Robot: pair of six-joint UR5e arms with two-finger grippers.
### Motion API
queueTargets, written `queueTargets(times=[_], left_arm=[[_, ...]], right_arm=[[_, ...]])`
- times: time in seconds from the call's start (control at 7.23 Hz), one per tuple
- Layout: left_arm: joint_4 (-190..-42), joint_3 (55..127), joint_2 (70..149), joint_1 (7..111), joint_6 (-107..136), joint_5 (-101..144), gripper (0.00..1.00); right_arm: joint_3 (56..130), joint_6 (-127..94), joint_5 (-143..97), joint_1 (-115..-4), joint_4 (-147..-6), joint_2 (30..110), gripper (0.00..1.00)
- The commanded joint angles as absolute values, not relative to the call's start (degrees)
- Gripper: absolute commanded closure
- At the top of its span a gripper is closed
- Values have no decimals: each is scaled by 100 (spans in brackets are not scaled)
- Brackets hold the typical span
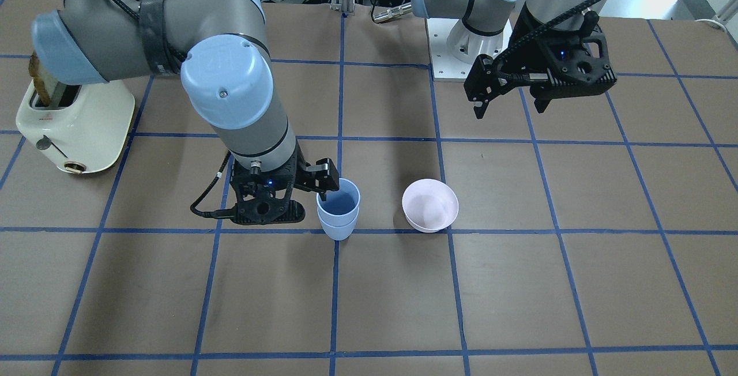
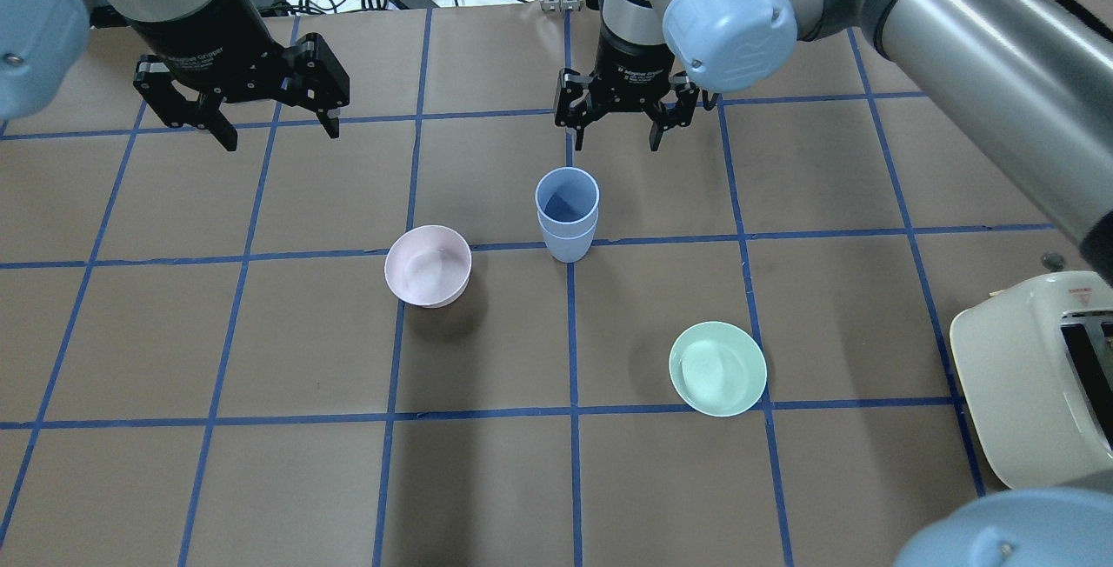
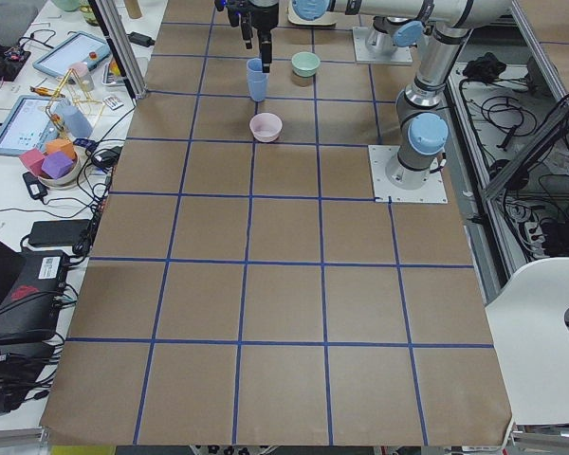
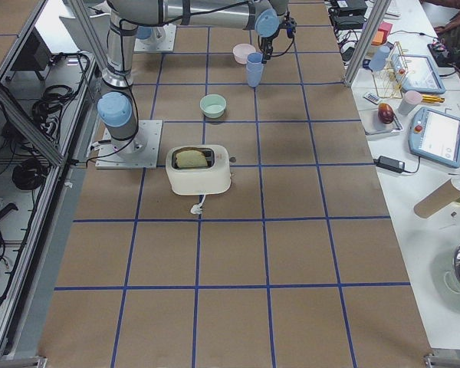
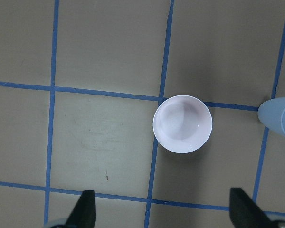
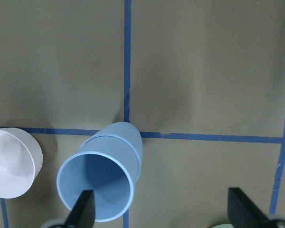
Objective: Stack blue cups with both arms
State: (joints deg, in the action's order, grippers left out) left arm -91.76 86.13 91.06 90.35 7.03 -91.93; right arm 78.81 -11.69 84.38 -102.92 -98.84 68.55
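Observation:
Two blue cups (image 2: 567, 215) stand nested, one inside the other, upright at the table's middle; they also show in the front view (image 1: 338, 209) and in the right wrist view (image 6: 102, 183). My right gripper (image 2: 613, 128) is open and empty. It hovers just above the stack, a little off to one side (image 1: 282, 197), with one finger (image 6: 83, 211) over the rim and not touching. My left gripper (image 2: 278, 134) is open and empty, raised well away from the cups (image 1: 510, 108); the left wrist view shows the cup stack (image 5: 280, 118) at its right edge.
A pale pink bowl (image 2: 428, 265) sits beside the cups on my left side. A mint-green bowl (image 2: 717, 367) sits nearer to me on my right. A cream toaster (image 2: 1035, 376) holding toast stands at the right edge.

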Motion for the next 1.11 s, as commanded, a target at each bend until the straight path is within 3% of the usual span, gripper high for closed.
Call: queueTargets(times=[0.0, 0.28, 0.55, 0.97], left_arm=[[-9176, 8613, 9105, 9035, 703, -9193, 0], [-9176, 8613, 9105, 9035, 703, -9193, 0], [-9176, 8613, 9105, 9035, 703, -9193, 0], [-9176, 8613, 9105, 9035, 703, -9193, 0]], right_arm=[[7901, -742, 8789, -10039, -9826, 7170, 0], [8084, -91, 8815, -9617, -9267, 7574, 0], [9056, -123, 8833, -9571, -9429, 8416, 0], [9149, -62, 8859, -9396, -9054, 8840, 0]])
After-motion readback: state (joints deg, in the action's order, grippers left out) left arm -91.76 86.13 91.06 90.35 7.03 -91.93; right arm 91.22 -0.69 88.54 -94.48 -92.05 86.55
